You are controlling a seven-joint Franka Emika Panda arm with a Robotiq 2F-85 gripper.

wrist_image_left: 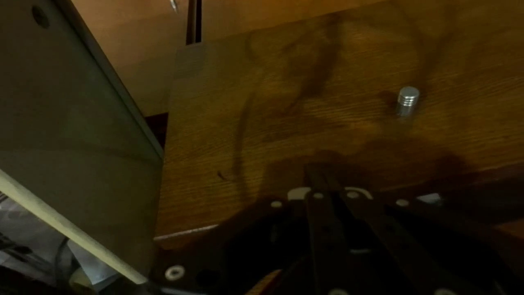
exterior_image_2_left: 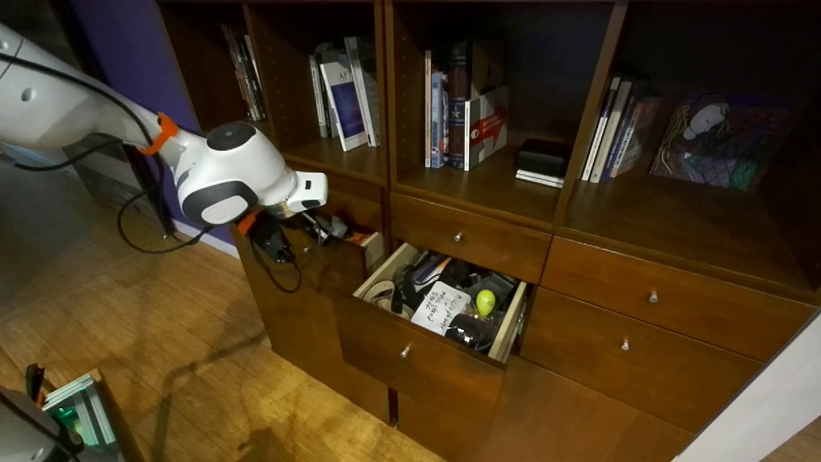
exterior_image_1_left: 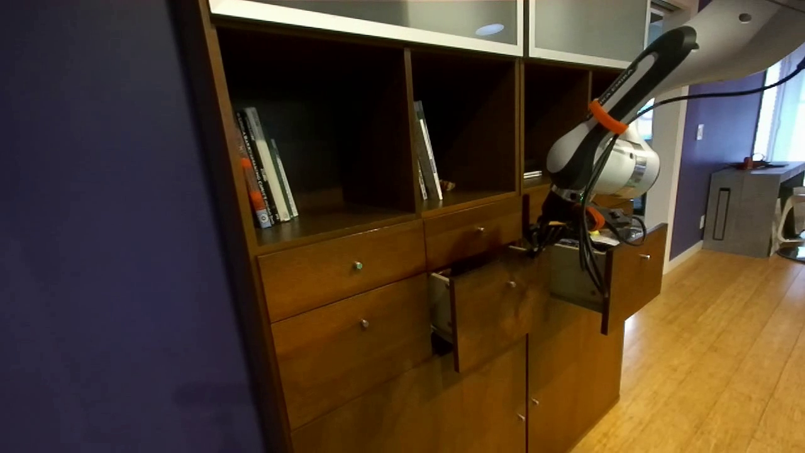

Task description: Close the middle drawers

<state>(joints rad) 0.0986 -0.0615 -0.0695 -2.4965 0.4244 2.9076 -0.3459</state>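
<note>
Claw (wrist_image_left: 323, 179), pinched narrow, hangs near the upper edge of a pulled-out middle drawer (wrist_image_left: 282, 110).

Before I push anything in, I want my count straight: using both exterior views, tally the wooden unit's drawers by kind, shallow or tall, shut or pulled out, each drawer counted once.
Shut shallow drawers: 4
Shut tall drawers: 2
Pulled-out tall drawers: 2
Total: 8
</note>
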